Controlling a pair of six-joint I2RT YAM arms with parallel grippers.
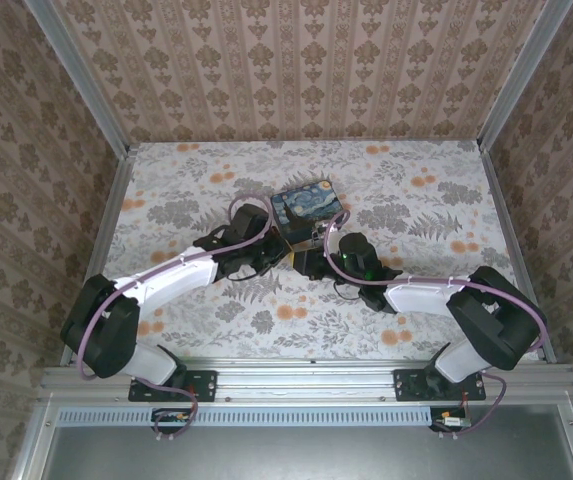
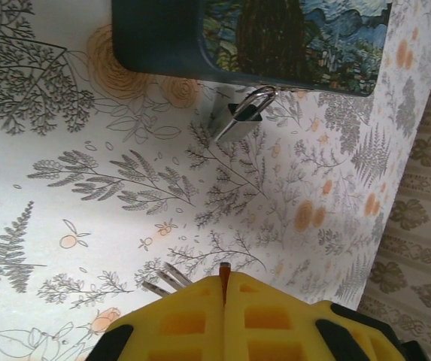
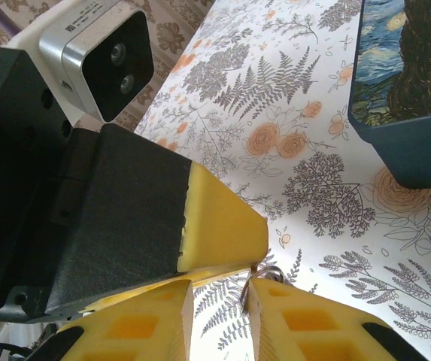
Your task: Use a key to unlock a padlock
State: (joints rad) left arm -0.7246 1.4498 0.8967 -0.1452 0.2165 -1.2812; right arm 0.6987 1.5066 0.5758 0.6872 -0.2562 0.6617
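Padlock [image 2: 238, 122] beside blue box [image 2: 155, 37], well ahead of closed left claw [image 2: 224, 280], right claw [image 3: 220, 292] unclear

Dark blue rectangular box with swirly blue-yellow painted lid [image 1: 306, 212] sits mid-width, nearer the far edge of the floral-print tabletop [image 1: 416, 200], with beige patterned-wallpaper walls [image 1: 296, 60] around.

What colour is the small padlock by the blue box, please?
Silvery-grey metal; the padlock shows best in the left wrist view.

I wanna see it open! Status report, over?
Left gripper shut on keys. Right gripper jaws slightly apart, grip unclear. Padlock free by blue box. Nothing in the way.
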